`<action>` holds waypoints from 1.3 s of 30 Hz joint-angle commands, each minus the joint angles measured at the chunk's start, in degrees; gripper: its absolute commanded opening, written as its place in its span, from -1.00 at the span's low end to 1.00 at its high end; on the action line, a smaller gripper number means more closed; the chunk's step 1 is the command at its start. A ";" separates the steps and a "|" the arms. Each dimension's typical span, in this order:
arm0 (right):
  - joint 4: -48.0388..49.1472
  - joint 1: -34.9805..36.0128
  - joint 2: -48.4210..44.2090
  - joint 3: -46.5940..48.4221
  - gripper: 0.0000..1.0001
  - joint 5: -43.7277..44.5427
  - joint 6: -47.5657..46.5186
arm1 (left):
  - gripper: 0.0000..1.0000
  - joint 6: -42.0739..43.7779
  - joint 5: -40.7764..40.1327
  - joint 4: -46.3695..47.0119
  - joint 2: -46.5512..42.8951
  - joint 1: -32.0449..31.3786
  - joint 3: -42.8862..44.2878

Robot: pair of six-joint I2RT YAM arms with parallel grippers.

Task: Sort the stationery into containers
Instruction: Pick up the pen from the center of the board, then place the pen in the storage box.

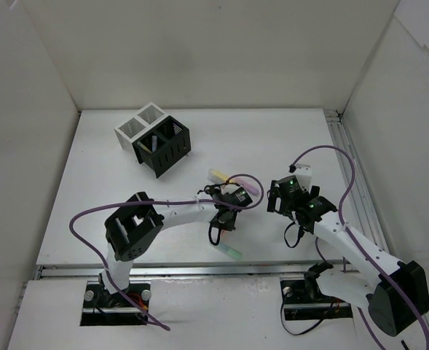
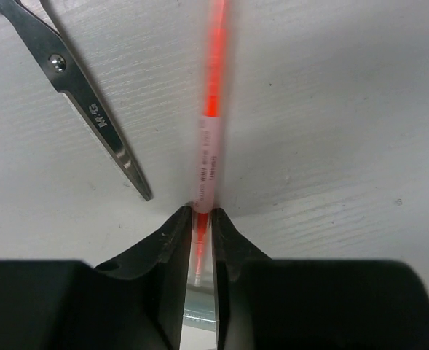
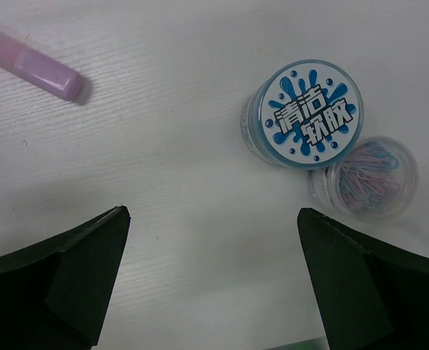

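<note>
White walls box in a white table. A joined cluster of white and black square mesh cups stands at its far left, well apart from both arms.

In the left wrist view, the left gripper is clenched on the near end of a slim orange pen that runs straight ahead. Steel scissors lie just beside it.

In the right wrist view, the right gripper is spread wide and grasps nothing. A chunky pale pink highlighter lies ahead, outside the jaws. A blue-labelled round tub touches a clear tub of paper clips.
</note>
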 commanded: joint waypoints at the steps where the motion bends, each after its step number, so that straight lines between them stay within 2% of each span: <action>1: 0.24 -0.35 0.46 1.71 0.96 0.85 0.60 | -0.74 -0.87 -2.44 -1.61 0.05 -0.48 2.86; 4: 0.24 -0.52 0.29 1.80 0.96 0.85 0.60 | -0.84 0.27 -3.84 -1.70 0.93 -0.48 5.31; 6: 0.24 -0.61 0.02 1.62 0.96 0.76 0.60 | -1.00 0.62 -5.25 -1.43 1.63 0.13 6.20; 13: 0.24 -0.97 -0.59 1.36 0.96 0.76 0.60 | -1.00 6.94 -8.94 3.83 -2.75 1.98 6.47; 18: 0.32 -0.97 -3.31 0.74 0.96 1.82 0.78 | -1.00 14.86 -16.05 10.34 -10.57 1.98 4.18; 21: 0.24 -1.14 -4.63 0.48 0.96 3.39 1.30 | -1.00 19.25 -20.01 13.06 -14.79 4.79 3.92; 25: 0.41 -1.05 -5.34 0.30 0.96 4.45 1.66 | -1.00 23.03 -22.39 20.52 -23.04 11.99 0.32; 29: 0.50 -1.23 -4.90 1.09 0.96 4.98 1.31 | -1.00 26.90 -21.43 33.77 -28.51 22.87 -5.22; 31: 0.68 -1.32 -4.29 1.44 0.96 5.33 1.04 | -1.00 30.05 -20.64 38.18 -29.83 26.31 -7.68; 32: 0.76 -1.40 -3.50 1.88 0.96 5.77 0.87 | -1.00 31.29 -19.94 43.34 -29.92 28.07 -8.56; 33: 0.94 -1.14 -3.15 2.06 0.96 6.03 0.69 | -1.00 32.87 -19.24 45.13 -29.40 31.74 -9.44; 35: 1.12 -1.23 -1.92 2.67 0.96 6.82 0.69 | -1.00 33.93 -16.16 49.25 -28.26 35.19 -9.53; 39: 1.29 -1.58 0.89 3.99 0.96 8.49 0.25 | -1.00 33.32 -11.41 52.61 -23.96 42.83 -8.83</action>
